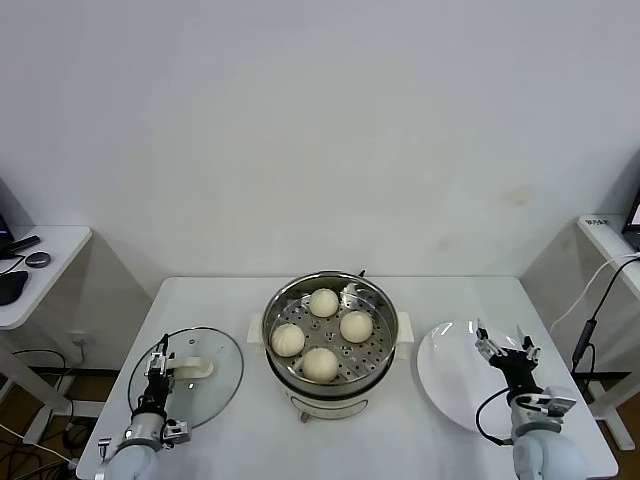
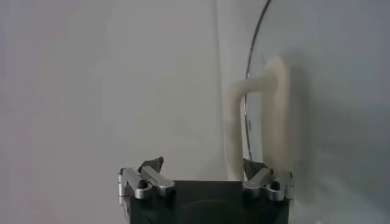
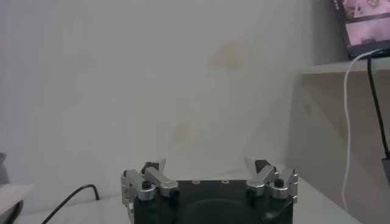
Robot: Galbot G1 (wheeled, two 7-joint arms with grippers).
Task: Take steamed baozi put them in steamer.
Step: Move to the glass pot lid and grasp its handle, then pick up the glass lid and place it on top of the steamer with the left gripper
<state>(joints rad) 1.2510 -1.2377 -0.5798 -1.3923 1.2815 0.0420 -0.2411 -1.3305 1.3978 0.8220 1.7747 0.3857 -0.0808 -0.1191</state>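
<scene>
Steamer (image 1: 329,340) at frame centre already holds all four baozi (image 1: 320,364). Glass lid (image 1: 215,365) lower left, white plate (image 1: 450,375) lower right, bare. Left gripper (image 1: 158,369) over lid, right gripper (image 1: 508,349) over plate, both spread, nothing held. Loading looks done; grip the lid's handle and lift the lid.

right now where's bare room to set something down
Free: the flat white plate right of the round steel steamer, and the table's back strip. Crowded: the steamer tray, with four cream-white baozi.
</scene>
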